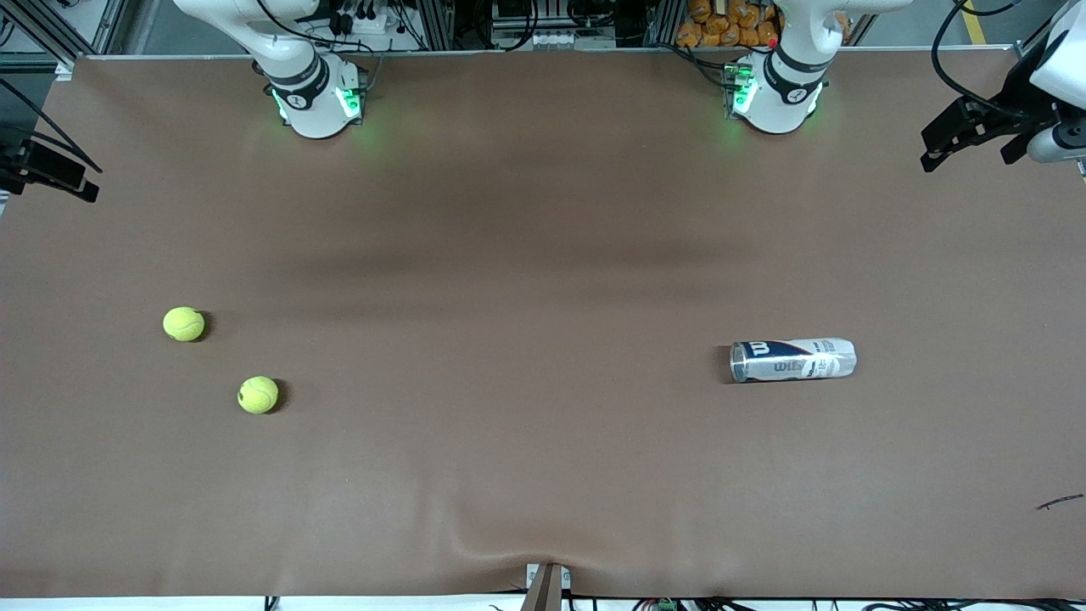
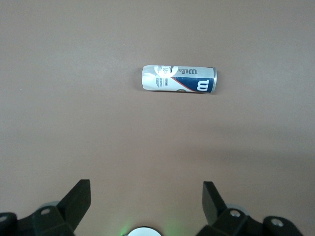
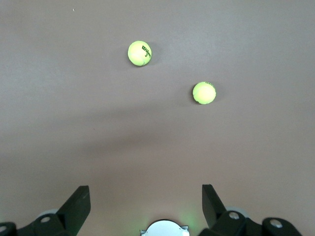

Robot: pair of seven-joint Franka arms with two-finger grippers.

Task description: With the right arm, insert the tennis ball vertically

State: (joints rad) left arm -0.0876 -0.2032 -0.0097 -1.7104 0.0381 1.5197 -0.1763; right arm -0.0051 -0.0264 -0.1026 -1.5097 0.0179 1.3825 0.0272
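Judging by its felt nap, each tennis ball will be light, springy and grippy rather than slick, so it should squash slightly under the pads and not slip; the best hold is probably across the widest part, pads on two facing sides, with the fingers pointing straight down

Two balls lie toward the right arm's end of the table: one tennis ball and, at about 4 o'clock from it in the front view and nearer that camera, a second tennis ball. They sit near each other but clearly apart, so either can be taken without nudging its neighbour

The right gripper hangs over bare table with its jaws spread wide and nothing between them; in the right wrist view the balls show at roughly 12 and 1 o'clock from it, well apart from the fingertips

The can lies on its side toward the left arm's end of the table, its long axis running 3 to 9 o'clock in the front view. Lying flat, it would likely need standing upright before a vertical drop

The left gripper waits over the table, jaws wide and empty, the can at 12 o'clock in its wrist view
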